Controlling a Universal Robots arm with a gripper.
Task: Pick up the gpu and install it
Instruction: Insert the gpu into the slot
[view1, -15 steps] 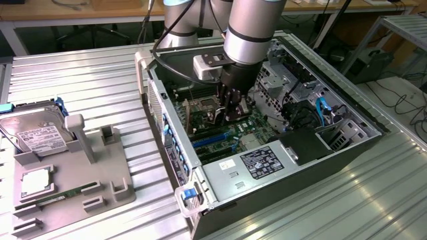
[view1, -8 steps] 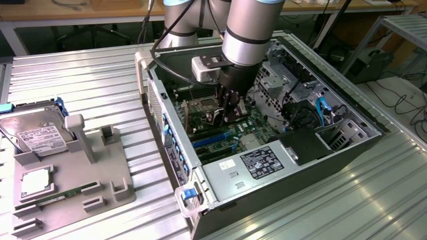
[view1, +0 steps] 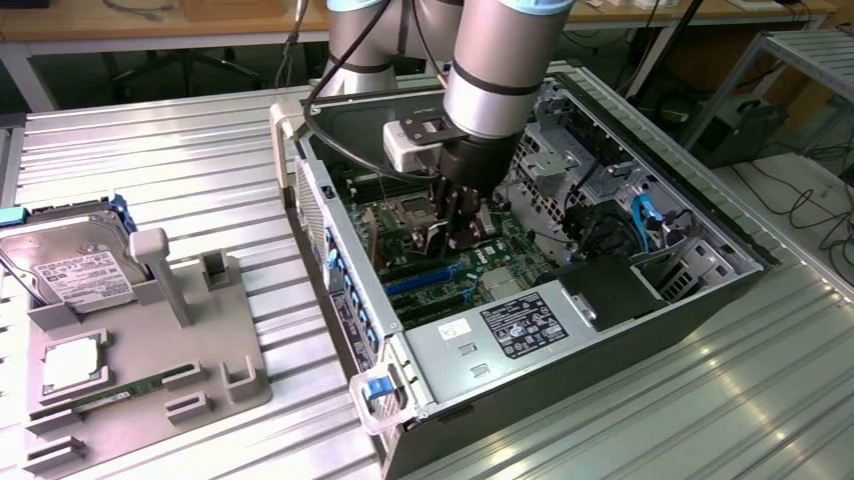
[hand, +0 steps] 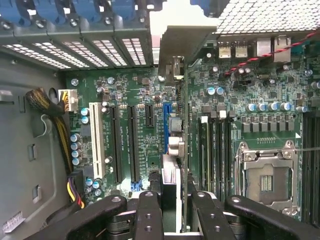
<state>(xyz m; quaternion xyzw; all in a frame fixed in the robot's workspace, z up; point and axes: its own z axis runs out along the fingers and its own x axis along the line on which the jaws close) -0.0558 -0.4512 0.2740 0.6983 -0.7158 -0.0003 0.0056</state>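
Lying open on the ribbed silver metal table (view1: 160, 170), toward the exterior view's right: a large black and grey computer case (view1: 534, 400), its green motherboard (hand: 145, 90) facing up

Reaching down into the case from above: a grey and silver robot arm (view1: 501, 70)

Near the table's edge at the exterior view's left, well apart from the case: a flat grey plastic parts tray (view1: 227, 340), carrying a silver boxy hard drive with a white label (view1: 74, 270), a square silver processor chip (view1: 74, 365) and a narrow green memory stick (view1: 127, 392)

Low over the middle of the motherboard in the exterior view: the black two-fingered gripper (view1: 461, 225), with little told there of what is held

Made plain in the wrist view: gripper (hand: 175, 197) closed on the thin black gpu card (hand: 176, 75), seen edge-on and upright, pinched between the black fingers (hand: 150, 215), its pale metal bracket (hand: 182, 30) at the case's rear wall

Just beside the card's lower edge: a long blue expansion slot (hand: 166, 130); seated or merely above it, cannot tell

Off to one side on the board: an empty silver processor socket (hand: 265, 180)
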